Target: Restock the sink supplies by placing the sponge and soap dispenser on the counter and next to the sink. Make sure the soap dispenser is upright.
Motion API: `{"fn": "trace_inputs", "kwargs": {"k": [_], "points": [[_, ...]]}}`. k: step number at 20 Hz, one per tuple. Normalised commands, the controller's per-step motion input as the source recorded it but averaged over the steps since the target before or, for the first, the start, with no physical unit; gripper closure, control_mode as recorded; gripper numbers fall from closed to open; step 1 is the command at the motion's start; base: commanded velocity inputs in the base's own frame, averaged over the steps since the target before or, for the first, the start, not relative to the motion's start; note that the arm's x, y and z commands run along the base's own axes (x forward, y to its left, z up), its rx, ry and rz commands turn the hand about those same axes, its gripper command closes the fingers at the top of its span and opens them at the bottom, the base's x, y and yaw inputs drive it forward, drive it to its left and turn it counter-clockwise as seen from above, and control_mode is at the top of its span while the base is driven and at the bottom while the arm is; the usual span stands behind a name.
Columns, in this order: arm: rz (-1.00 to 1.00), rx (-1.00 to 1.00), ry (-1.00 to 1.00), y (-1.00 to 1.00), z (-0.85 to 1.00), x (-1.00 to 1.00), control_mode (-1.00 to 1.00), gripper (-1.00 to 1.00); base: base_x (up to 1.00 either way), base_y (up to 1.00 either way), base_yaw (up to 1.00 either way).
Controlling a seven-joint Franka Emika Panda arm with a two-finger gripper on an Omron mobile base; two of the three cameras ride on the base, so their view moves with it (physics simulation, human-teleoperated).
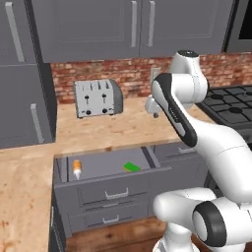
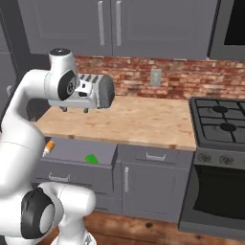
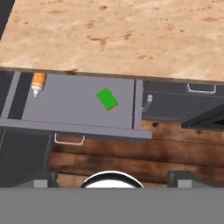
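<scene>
The top drawer (image 1: 101, 165) under the counter (image 1: 108, 130) stands pulled out. In it the orange soap dispenser (image 1: 77, 169) lies on its side at the left end. The green sponge (image 1: 131, 167) lies flat toward the right. My gripper (image 1: 153, 112) hangs open in front of the counter, higher than the drawer, holding nothing. From the right base camera the gripper (image 2: 74, 109) is in front of the toaster, with the soap dispenser (image 2: 48, 147) and sponge (image 2: 91, 158) below it. The hand camera looks down on the soap dispenser (image 3: 38, 83) and sponge (image 3: 107, 99). The sink is out of view.
A silver toaster (image 1: 97, 97) stands at the back of the counter against the brick wall. A black gas stove (image 2: 220, 122) adjoins the counter on the right. Grey upper cabinets (image 1: 133, 24) hang overhead. Closed drawers and wooden floor (image 3: 131, 153) lie below.
</scene>
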Motion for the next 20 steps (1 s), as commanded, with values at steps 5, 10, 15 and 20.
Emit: {"fn": "trace_inputs", "kwargs": {"k": [5,10,15,20], "points": [[0.00,0.00,0.00,0.00,0.00,0.00,1.00,-1.00,0.61,0.40,0.00],[0.00,0.00,0.00,0.00,0.00,0.00,1.00,-1.00,0.26,0.01,0.00],[0.00,0.00,0.00,0.00,0.00,0.00,1.00,-1.00,-0.16,0.00,0.00],[0.00,0.00,0.00,0.00,0.00,0.00,1.00,-1.00,-0.77,0.00,0.00]]}}
